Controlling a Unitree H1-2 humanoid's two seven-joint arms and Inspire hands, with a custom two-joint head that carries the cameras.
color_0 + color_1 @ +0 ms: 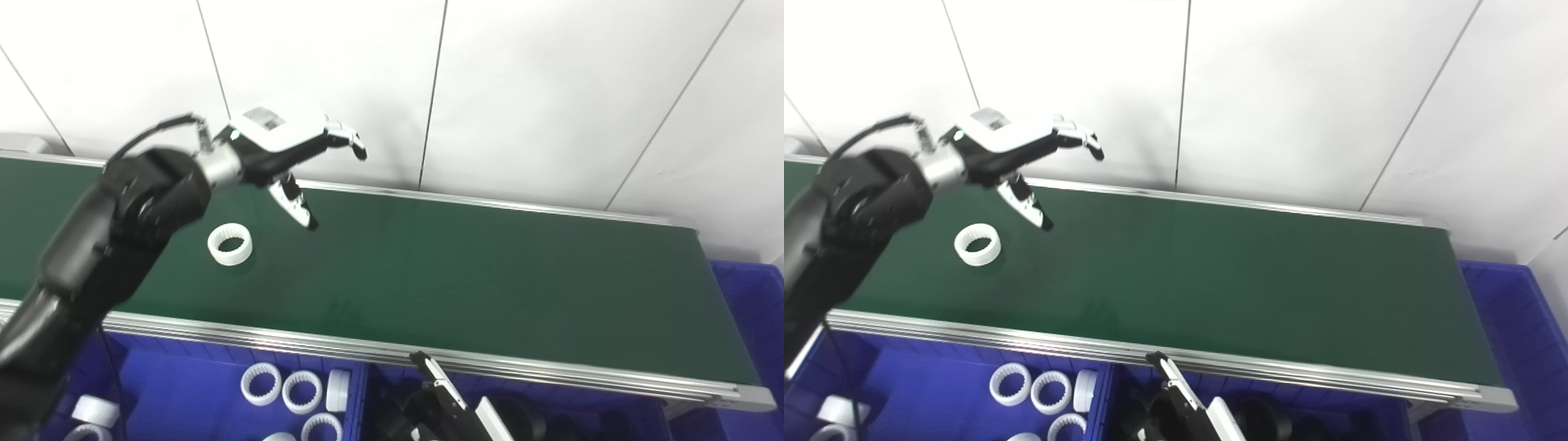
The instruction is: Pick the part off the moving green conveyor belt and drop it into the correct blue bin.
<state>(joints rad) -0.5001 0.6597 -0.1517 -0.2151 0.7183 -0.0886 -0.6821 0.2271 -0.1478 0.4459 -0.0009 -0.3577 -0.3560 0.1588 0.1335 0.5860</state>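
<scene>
My left hand [282, 144] hangs above the far side of the green belt [465, 269], fingers spread and thumb pointing down, holding nothing. Just below and to its left, not touching it, a white ring [229, 244] with a toothed inner wall lies flat on the belt. My right hand [447, 398] shows only as a sliver at the bottom edge, over the bins; I cannot tell whether it is open or closed. Below the belt's near rail sits a blue bin [184, 380] holding matching white rings, and beside it a second bin [612, 410] with dark parts. I judge the ring to be light, rigid plastic with a smooth, somewhat slippery outer wall. I would pinch across its rim, thumb inside and fingers outside.
</scene>
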